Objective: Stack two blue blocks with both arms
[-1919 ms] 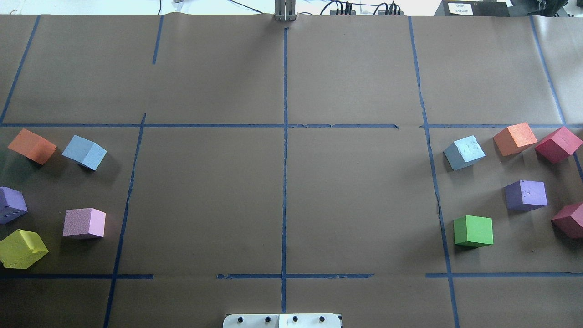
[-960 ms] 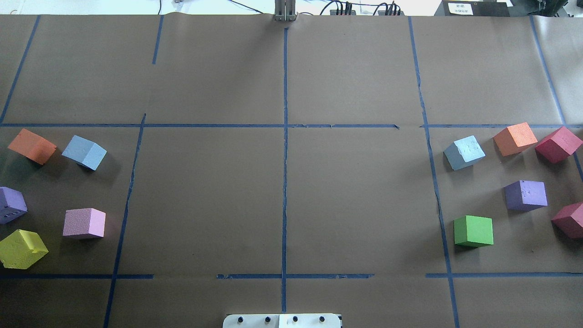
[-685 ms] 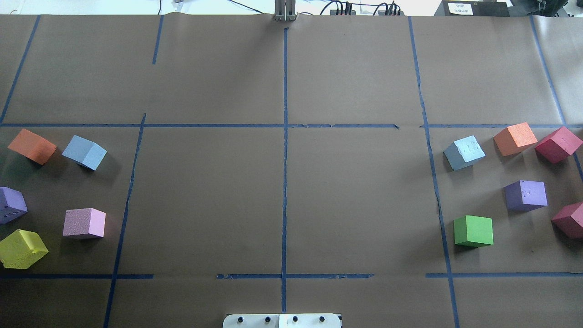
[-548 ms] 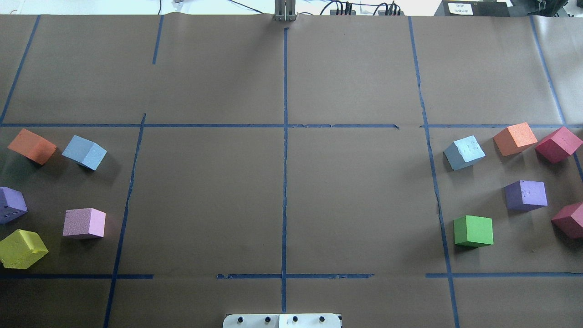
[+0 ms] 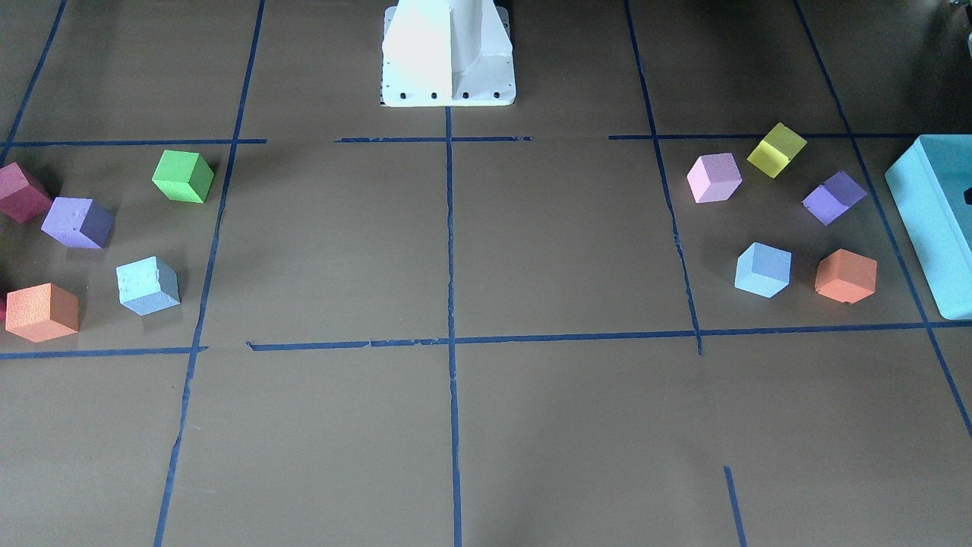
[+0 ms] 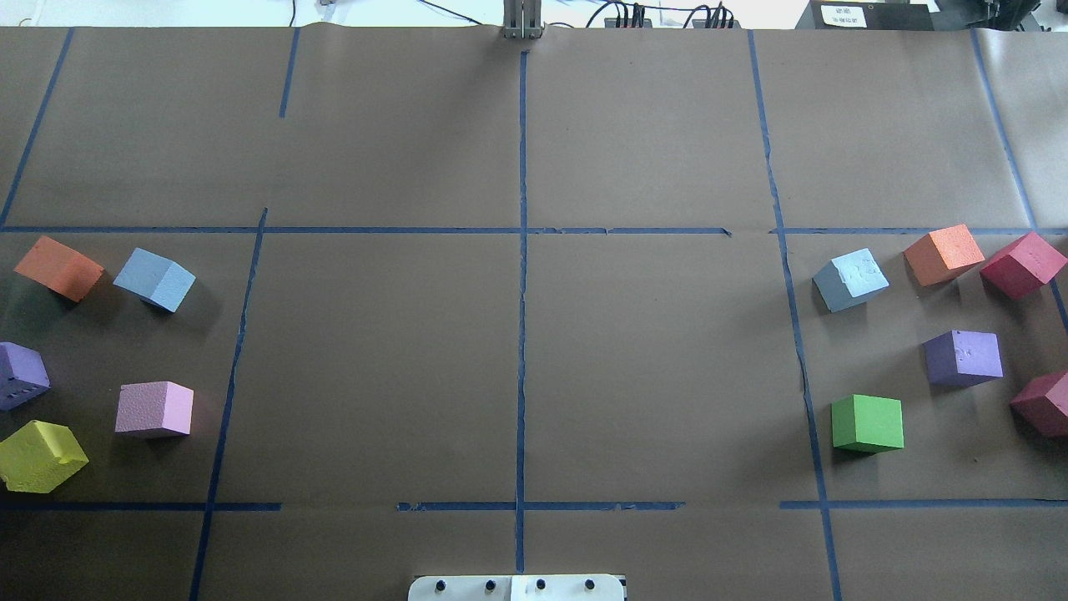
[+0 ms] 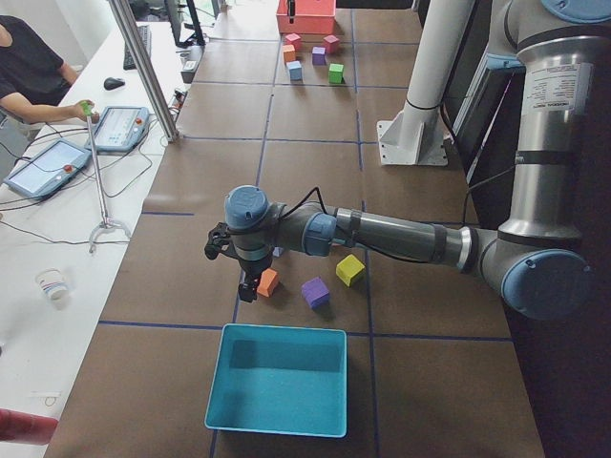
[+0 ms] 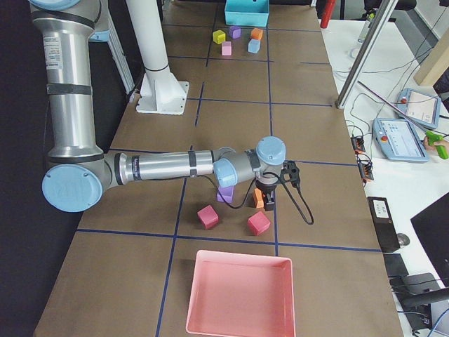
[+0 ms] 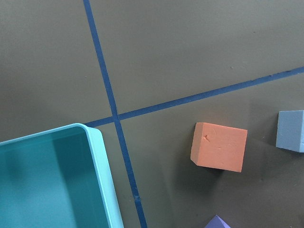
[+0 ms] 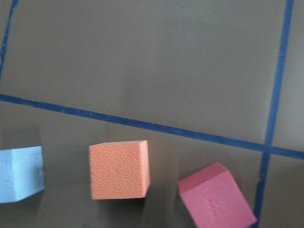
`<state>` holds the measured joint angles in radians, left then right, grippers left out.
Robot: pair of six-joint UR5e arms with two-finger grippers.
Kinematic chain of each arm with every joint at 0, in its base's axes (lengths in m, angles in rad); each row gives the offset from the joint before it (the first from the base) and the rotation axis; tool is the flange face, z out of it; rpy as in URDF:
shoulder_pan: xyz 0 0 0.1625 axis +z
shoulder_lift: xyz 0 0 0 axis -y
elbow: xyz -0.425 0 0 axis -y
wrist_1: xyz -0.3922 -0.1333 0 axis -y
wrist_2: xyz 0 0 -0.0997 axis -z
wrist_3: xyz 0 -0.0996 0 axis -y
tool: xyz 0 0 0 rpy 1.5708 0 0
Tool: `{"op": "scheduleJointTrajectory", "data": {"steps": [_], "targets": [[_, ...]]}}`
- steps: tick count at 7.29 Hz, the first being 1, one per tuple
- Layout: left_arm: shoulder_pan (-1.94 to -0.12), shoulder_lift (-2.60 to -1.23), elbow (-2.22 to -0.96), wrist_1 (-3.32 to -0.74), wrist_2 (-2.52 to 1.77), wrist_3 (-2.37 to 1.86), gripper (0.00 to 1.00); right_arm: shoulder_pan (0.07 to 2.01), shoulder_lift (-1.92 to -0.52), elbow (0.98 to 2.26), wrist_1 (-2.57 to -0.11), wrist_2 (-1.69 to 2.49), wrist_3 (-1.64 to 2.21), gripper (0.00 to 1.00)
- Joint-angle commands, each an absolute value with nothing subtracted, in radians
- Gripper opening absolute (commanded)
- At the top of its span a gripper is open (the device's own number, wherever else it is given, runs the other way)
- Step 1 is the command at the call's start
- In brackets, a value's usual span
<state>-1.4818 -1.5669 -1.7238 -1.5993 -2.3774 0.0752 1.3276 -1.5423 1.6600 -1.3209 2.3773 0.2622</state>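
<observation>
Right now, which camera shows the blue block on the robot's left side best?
Overhead exterior: the left blue block shows whole, large and unobstructed. Front-facing also shows it whole, slightly smaller. Left wrist crops it at the frame edge; exterior right shows it tiny and far.

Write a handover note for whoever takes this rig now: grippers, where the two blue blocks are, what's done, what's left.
Left gripper: over the left-side orange block; open or shut cannot be told.
Right gripper: over the right-side orange block; cannot be told either.
Left-side blue block and right-side blue block: each on the table, far apart, neither gripped.
Done: nothing stacked.
Left: grasp both, bring them together, stack.
</observation>
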Motion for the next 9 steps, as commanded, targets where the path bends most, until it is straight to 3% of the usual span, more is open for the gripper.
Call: {"op": "scheduleJointTrajectory", "data": {"steps": [1, 5, 9], "targets": [[-1.48, -1.565, -1.724, -1.6, -2.378, 0.074, 1.0, 1.218, -1.511, 1.732, -1.318, 2.359, 0.465, 0.99], [-1.48, -1.565, -1.724, -1.598, -2.378, 0.072, 1.0, 0.987, -1.47, 1.737, -1.151, 2.188, 0.765, 0.99], [-1.48, -1.565, -1.724, -1.598, -2.379, 0.072, 1.0, 0.904, -1.473, 1.718, -1.138, 2.076, 0.724, 0.99]]}}
